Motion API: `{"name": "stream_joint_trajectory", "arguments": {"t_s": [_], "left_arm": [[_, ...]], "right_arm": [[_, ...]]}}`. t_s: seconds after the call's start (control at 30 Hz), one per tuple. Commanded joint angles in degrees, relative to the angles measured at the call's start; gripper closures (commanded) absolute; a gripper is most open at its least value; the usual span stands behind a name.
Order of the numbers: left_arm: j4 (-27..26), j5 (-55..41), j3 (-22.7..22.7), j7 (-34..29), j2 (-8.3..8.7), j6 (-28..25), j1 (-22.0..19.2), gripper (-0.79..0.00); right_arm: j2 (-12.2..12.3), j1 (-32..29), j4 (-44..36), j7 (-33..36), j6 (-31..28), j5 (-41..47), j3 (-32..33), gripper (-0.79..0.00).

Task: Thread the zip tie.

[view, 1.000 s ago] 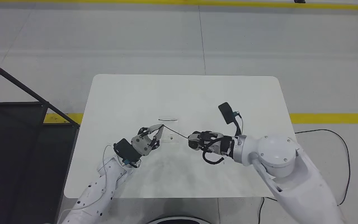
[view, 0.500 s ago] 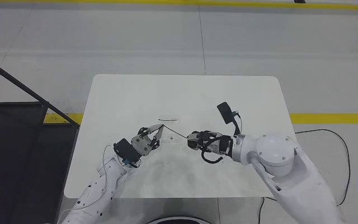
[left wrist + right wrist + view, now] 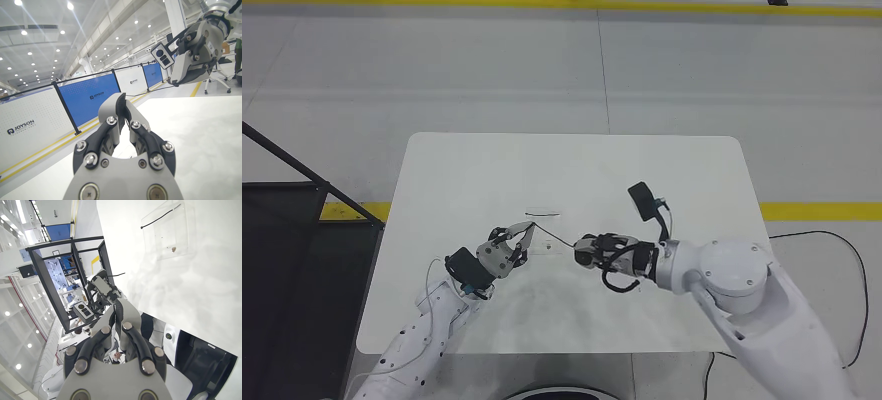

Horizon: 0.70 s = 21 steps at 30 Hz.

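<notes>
**Top view, lower centre.** The left gripper (image 3: 529, 231) and the right gripper (image 3: 580, 249) are set tip toward tip, near each other, over the white table (image 3: 662, 180). A black zip tie (image 3: 554, 238) is seen as a thin line spanning the gap between them.

**Left wrist view.** The left gripper's fingers (image 3: 109, 106) are pressed together at mid-frame. At the upper right, the right gripper's tips are closed on a small dark end of the tie.

**Right wrist view.** The right gripper's fingers (image 3: 130, 313) are pressed pad to pad. A free black tail is seen projecting from the left gripper at mid-frame. At the upper right, a second zip tie (image 3: 157, 218) lies across a clear sheet (image 3: 181, 228) flat on the table, well apart from both grippers.
</notes>
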Motion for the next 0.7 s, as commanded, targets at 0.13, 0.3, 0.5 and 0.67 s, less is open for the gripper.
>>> {"name": "stream_joint_trajectory", "arguments": {"t_s": [0.13, 0.3, 0.5, 0.67], "left_arm": [[0.0, 0.0, 0.0, 0.0, 0.00, 0.0, 0.0, 0.000], [0.0, 0.0, 0.0, 0.0, 0.00, 0.0, 0.0, 0.000], [0.0, 0.0, 0.0, 0.0, 0.00, 0.0, 0.0, 0.000], [0.0, 0.0, 0.0, 0.0, 0.00, 0.0, 0.0, 0.000]], "right_arm": [[-0.3, 0.2, 0.6, -1.0, -0.6, 2.1, 0.2, 0.000], [-0.6, 0.3, 0.8, -2.0, -0.8, 3.2, -0.1, 0.000], [-0.8, 0.7, 1.2, -2.3, -0.6, 3.8, -0.5, 0.000], [-0.6, 0.5, 0.7, -2.2, 0.3, 2.5, -0.4, 0.000]]}}
